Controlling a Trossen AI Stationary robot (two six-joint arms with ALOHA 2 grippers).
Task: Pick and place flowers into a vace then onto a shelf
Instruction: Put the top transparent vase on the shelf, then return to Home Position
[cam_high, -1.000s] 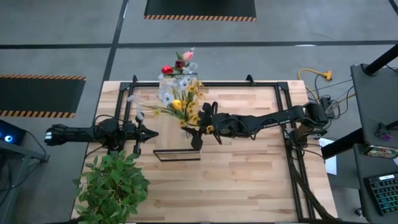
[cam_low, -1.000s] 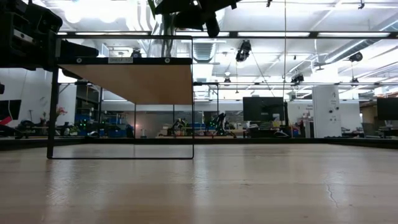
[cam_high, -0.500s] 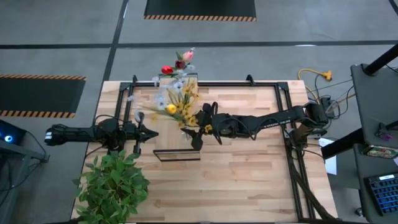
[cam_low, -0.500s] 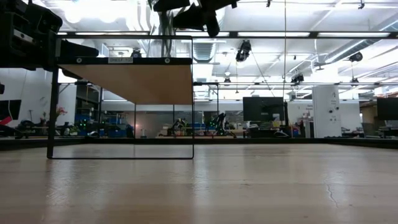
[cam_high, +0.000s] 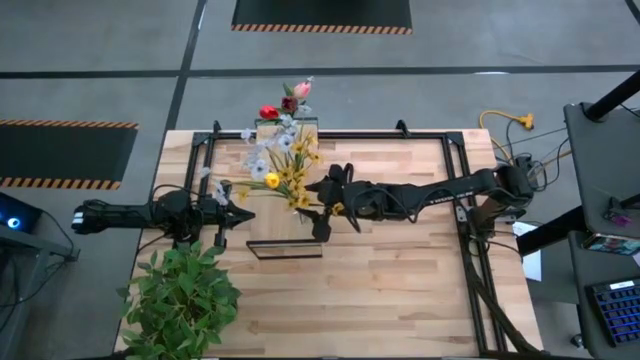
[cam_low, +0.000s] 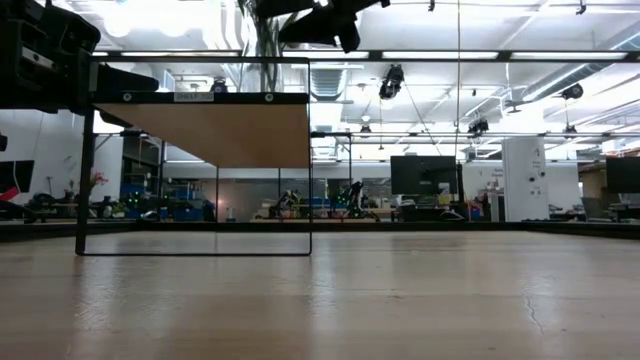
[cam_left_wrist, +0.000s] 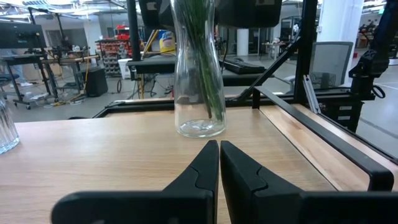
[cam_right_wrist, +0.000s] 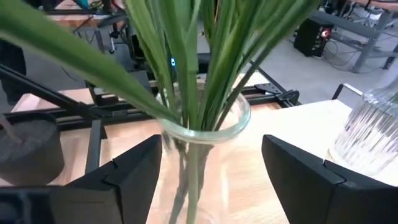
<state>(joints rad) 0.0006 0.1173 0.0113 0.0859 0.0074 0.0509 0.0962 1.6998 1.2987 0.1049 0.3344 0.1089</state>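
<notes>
Right hand (cam_high: 322, 208) at table (cam_high: 400, 290) middle, fingers (cam_right_wrist: 134, 168) spread wide on both sides of clear vase (cam_right_wrist: 202, 155), not touching glass. Flowers (cam_high: 275, 170) stand in vase, green stems inside, blooms leaning toward table's far left. Second bunch (cam_high: 288, 100) at far edge. Shelf (cam_high: 285, 248) just under vase, both bunches on it. Left hand (cam_high: 238, 215) near left edge, low over table, fingers (cam_left_wrist: 208, 168) pressed together, holding nothing, pointing at vase. Leafy plant (cam_high: 185, 295) at near left corner.
</notes>
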